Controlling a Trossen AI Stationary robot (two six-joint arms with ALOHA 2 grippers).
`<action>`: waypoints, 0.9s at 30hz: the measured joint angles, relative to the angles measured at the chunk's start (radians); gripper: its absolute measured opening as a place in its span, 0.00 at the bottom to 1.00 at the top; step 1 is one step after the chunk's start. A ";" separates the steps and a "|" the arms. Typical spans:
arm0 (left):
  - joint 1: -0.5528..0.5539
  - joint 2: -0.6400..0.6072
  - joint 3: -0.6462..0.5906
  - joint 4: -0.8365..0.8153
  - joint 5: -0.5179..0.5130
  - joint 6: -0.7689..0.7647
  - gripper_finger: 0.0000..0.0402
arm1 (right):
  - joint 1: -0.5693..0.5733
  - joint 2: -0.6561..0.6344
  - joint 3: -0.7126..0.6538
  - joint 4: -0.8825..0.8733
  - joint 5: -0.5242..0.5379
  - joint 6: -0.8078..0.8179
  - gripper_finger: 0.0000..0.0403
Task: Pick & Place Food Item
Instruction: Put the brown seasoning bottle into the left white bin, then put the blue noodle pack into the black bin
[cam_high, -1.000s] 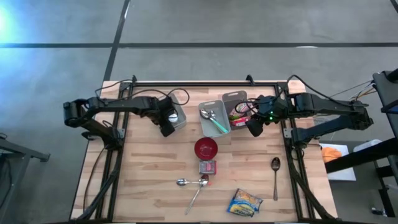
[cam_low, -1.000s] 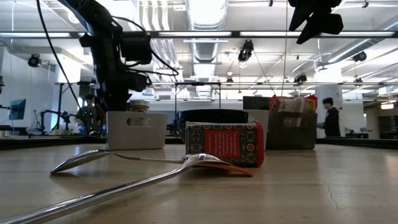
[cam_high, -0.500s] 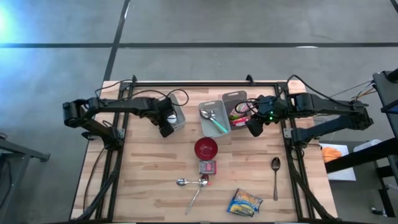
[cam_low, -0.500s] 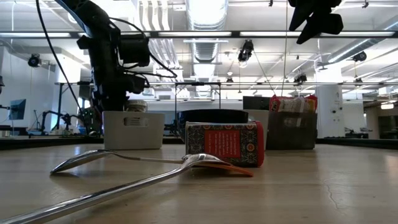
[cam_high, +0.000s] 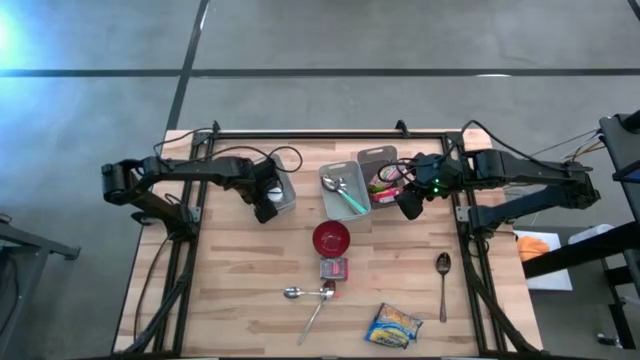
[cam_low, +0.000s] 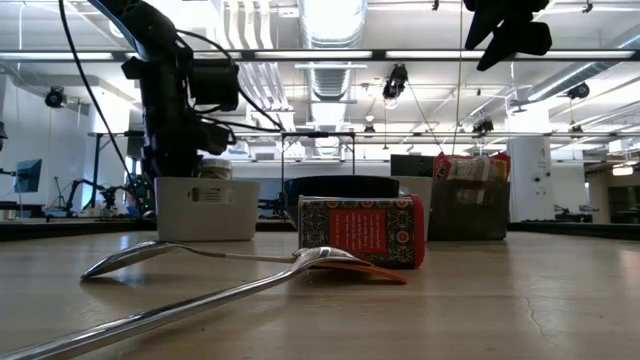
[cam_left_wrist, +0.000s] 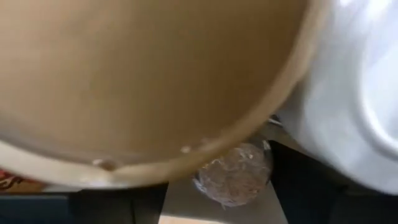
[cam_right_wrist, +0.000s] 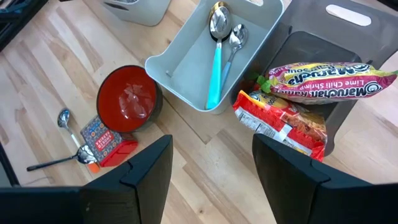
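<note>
**Left claw down in the white bin**

The left gripper (cam_high: 266, 203) points down into the white bin (cam_low: 207, 207) at the table's (cam_high: 240, 290) back left; its fingers are apart. The right gripper (cam_right_wrist: 208, 165) hangs with fingers apart and empty, above the noodle packets (cam_right_wrist: 323, 78) in the grey bin (cam_right_wrist: 354, 34).

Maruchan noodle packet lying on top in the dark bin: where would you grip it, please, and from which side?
Probably from above, pinching the Maruchan noodle packet across its short width near mid-length: it lies flat on a red packet, and the dark bin has walls that close off its sides.
</note>
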 joint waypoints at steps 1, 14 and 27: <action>0.000 0.000 0.000 -0.004 0.001 0.000 0.67 | 0.000 0.000 0.000 0.000 0.000 0.000 0.54; 0.000 0.000 0.073 -0.105 0.021 0.001 0.73 | 0.000 0.000 0.000 0.000 0.000 -0.001 0.54; 0.000 0.000 0.183 -0.287 0.044 0.031 0.73 | 0.000 0.000 0.000 0.000 0.000 -0.005 0.54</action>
